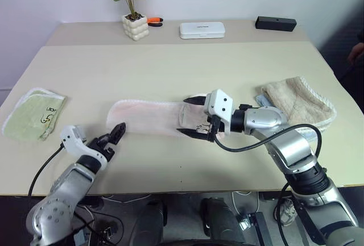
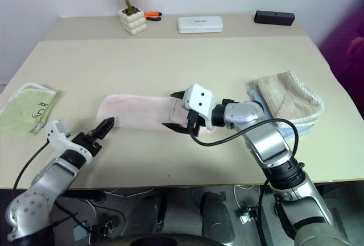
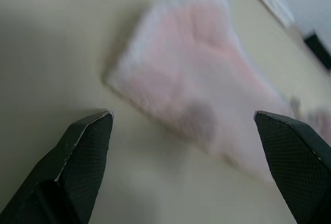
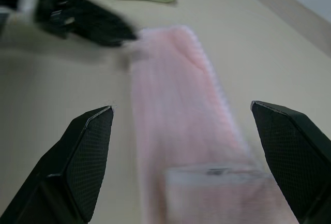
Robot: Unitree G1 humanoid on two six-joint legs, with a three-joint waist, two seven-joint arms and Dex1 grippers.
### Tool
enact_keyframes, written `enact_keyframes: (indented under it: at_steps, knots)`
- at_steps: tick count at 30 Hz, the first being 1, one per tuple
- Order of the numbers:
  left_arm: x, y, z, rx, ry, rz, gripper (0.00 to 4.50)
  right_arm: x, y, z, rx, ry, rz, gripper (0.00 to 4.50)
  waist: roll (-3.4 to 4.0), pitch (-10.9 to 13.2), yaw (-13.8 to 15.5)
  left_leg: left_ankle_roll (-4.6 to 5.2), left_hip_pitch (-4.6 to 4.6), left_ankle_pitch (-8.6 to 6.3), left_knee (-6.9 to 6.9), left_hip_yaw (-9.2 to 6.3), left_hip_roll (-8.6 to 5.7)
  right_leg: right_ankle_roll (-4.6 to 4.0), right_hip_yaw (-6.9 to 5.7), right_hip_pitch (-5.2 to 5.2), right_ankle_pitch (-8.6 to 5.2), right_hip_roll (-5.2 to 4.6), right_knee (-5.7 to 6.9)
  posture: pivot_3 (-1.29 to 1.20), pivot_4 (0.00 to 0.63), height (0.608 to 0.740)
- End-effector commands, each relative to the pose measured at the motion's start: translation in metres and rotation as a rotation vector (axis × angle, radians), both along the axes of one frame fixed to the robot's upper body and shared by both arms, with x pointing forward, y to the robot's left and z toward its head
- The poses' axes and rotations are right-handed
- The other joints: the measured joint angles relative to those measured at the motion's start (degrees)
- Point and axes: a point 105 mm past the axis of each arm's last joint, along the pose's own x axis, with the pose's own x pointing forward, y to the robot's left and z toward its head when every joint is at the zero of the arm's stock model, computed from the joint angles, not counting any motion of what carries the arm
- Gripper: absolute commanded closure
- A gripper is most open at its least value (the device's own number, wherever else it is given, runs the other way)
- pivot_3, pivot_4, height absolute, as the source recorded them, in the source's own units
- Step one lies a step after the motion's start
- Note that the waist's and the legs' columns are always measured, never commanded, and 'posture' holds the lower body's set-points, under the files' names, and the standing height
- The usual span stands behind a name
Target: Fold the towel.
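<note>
The towel (image 1: 149, 117) is laid flat as a long pink strip near the middle of the table (image 1: 170, 64), folded lengthwise. The right gripper (image 1: 193, 117) is seen over the towel's right end, jaws spread wide, nothing grasped. The left gripper (image 1: 114, 135) is found just off the towel's left end, toward the table's front edge, jaws also released & empty. A light green towel (image 1: 34, 113) is placed well to the left of the pink one, a beige towel (image 1: 296, 101) to its right. A potted plant (image 1: 133, 13), white case (image 1: 202, 29) & black box (image 1: 275, 23) are lined up beyond the towel, at the table's far side.
</note>
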Motion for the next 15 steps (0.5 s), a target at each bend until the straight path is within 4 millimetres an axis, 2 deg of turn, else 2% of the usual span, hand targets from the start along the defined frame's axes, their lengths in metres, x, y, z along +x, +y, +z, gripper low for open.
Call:
enact_keyframes:
  at_steps: [1,5,8,15]
  knots:
    - [0.011,0.006,-0.012,-0.043,0.086,0.041,0.00,-0.011,0.010,0.009,0.025,-0.050,0.041,0.17,0.05,0.0,0.0,0.00,0.02,0.00,-0.01,0.01,0.00,0.00,0.00,0.01,0.00,0.00,0.00,0.00,0.150,0.738]
    - [0.026,0.008,-0.010,-0.104,0.091,0.073,0.00,-0.012,0.010,0.006,0.015,-0.048,0.036,0.17,0.04,-0.1,0.1,-0.02,0.03,0.01,0.02,0.00,-0.02,0.01,0.00,0.05,0.01,-0.01,0.00,0.00,0.150,0.738]
    - [0.034,0.006,-0.007,-0.126,0.083,0.073,0.81,-0.013,0.008,0.003,0.005,-0.050,0.017,0.12,0.04,-0.1,0.1,-0.02,0.04,0.01,0.00,0.00,-0.02,0.01,0.00,0.06,0.01,-0.01,0.00,0.00,0.150,0.738]
    - [0.038,0.006,0.003,-0.138,0.027,0.062,4.31,-0.016,0.003,0.003,0.006,-0.038,-0.017,0.12,-0.04,0.0,0.1,-0.04,0.00,0.02,-0.01,0.01,-0.02,0.00,0.00,0.05,0.00,-0.02,-0.06,0.00,0.150,0.738]
